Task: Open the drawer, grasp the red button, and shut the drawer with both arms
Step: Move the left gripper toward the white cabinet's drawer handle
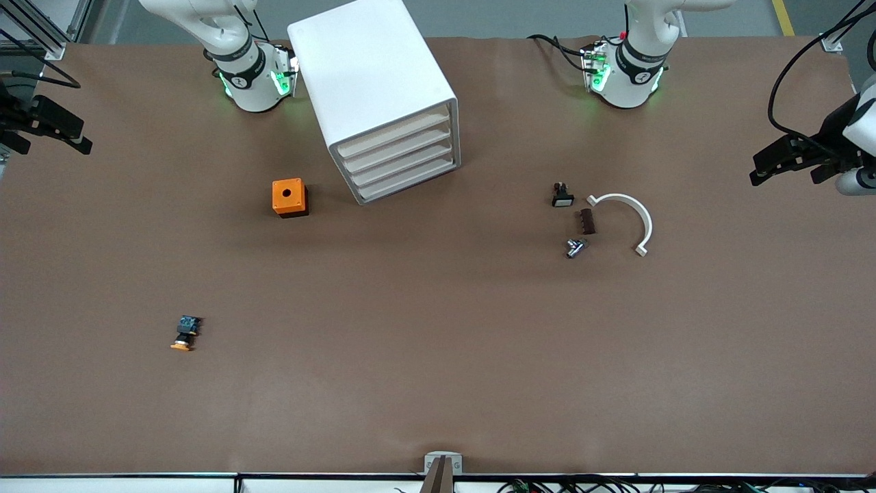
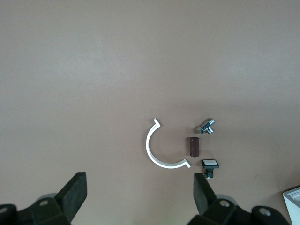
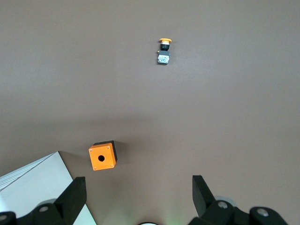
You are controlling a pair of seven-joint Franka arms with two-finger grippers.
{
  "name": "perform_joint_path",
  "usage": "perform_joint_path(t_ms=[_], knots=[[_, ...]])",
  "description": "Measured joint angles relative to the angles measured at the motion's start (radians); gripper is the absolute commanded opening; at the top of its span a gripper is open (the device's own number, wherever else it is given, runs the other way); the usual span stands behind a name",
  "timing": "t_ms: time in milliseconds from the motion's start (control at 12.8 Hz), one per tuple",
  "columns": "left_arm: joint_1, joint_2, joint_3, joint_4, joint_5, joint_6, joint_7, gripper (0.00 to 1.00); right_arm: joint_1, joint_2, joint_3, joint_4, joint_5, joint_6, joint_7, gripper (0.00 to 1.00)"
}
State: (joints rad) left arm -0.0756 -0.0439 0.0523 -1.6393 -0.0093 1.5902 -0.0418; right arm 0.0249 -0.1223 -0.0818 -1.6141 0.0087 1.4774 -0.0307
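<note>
Nothing begun — top drawer (image 1: 393, 130) of the cabinet (image 1: 373, 89), upper centre of the front view, is closed; the red button isn't visible, presumably inside. Left gripper (image 1: 787, 161) at the frame's right edge and right gripper (image 1: 51, 130) at its left edge both wait with fingers spread, empty. Next: one gripper must hook the drawer front.

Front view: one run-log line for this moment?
drawer: shut | red button: not visible | left gripper: open, waiting at left arm's table end | right gripper: open, waiting at right arm's end
</note>
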Motion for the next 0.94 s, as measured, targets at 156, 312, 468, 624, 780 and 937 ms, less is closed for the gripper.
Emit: perform_joint_path(t_ms=[156,312,468,624,780,937], knots=[[0.000,0.000,0.000,0.000,0.000,0.000,0.000,1.00,0.000,0.000,0.000,0.000,0.000,0.001,0.000,1.00],[0.000,0.000,0.000,0.000,0.000,0.000,0.000,1.00,0.000,0.000,0.000,0.000,0.000,0.002,0.000,1.00],[0.001,0.002,0.001,0.000,0.000,0.000,0.000,1.00,0.000,0.000,0.000,0.000,0.000,0.004,0.000,1.00],[0.009,0.012,0.006,0.000,0.000,0.000,0.000,1.00,0.000,0.000,0.000,0.000,0.000,0.007,0.000,1.00],[0.041,0.025,0.010,0.001,0.000,0.000,0.000,1.00,0.000,0.000,0.001,0.000,0.000,0.008,0.000,1.00],[0.076,0.051,0.012,0.001,0.000,0.000,0.000,1.00,0.000,0.000,0.001,0.000,0.001,0.009,0.000,1.00]])
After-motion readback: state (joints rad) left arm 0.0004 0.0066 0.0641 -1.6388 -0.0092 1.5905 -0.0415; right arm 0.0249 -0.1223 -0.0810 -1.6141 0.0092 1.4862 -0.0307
